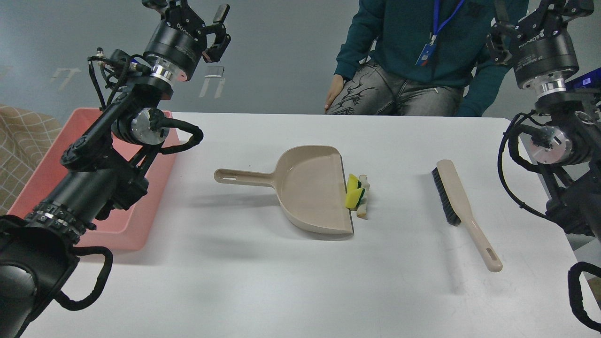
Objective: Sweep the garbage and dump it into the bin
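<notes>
The garbage (pixel 356 194), yellow sponge pieces with a green edge plus small whitish bits, lies on the white table (pixel 281 281) right at the open lip of a beige dustpan (pixel 310 188). The pink bin (pixel 136 225) stands at the table's left edge, largely covered by my left arm. My left gripper (pixel 188 9) is raised high above the bin's far end, open and empty. A beige brush (pixel 458 202) with black bristles lies to the right of the garbage. My right gripper (pixel 540 11) hangs high at the top right, fingers spread and empty, partly cut off by the frame.
A seated person (pixel 413 56) in a teal top is close behind the table's far edge, one hand by the edge. The dustpan's handle points left toward the bin. A tan checked cloth (pixel 23 141) shows at far left.
</notes>
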Available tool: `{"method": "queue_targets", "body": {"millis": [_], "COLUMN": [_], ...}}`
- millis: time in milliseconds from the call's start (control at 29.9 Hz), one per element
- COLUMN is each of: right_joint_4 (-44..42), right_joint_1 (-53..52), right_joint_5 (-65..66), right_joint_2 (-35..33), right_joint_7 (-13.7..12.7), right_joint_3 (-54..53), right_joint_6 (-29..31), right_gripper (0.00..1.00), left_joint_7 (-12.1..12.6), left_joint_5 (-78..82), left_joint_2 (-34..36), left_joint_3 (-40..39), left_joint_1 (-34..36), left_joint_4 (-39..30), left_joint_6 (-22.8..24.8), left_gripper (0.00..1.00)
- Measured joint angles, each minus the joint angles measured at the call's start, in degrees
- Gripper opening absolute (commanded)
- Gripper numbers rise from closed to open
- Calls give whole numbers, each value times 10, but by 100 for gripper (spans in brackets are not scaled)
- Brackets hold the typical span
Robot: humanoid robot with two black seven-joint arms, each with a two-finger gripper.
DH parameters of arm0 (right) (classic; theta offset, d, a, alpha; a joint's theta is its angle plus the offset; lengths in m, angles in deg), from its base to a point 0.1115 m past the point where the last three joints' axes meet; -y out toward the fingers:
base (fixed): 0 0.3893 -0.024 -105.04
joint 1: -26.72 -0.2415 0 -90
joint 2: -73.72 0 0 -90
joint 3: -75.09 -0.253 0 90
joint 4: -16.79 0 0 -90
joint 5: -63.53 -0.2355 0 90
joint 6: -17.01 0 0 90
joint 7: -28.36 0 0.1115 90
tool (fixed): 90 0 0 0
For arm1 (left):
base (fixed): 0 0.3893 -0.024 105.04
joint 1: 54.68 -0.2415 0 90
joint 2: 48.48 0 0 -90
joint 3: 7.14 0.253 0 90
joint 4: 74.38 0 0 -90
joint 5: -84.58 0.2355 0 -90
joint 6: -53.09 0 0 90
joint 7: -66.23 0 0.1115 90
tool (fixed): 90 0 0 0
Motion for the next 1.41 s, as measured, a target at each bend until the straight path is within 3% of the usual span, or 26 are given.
{"method": "queue_targets", "body": {"millis": [569, 870, 1405], "right_joint_4": [1, 0, 2], "right_joint_1": [14, 35, 35], "right_joint_5": [-7, -8, -8], "right_joint_2": [-2, -2, 4], "right_joint_7": [0, 0, 0], "right_joint_3": [3, 2, -4], "right_joint_6": [-25, -24, -26], "right_gripper": [100, 100, 100], "left_joint_7": [1, 49, 54], "left_joint_5": [-7, -10, -9], "left_joint_2": [8, 7, 4], "left_joint_3": [24, 14, 24], "left_joint_1": [9, -4, -7], "left_joint_4": [8, 9, 10], "left_joint_6": [-3, 1, -5], "left_gripper": [98, 98, 98]}}
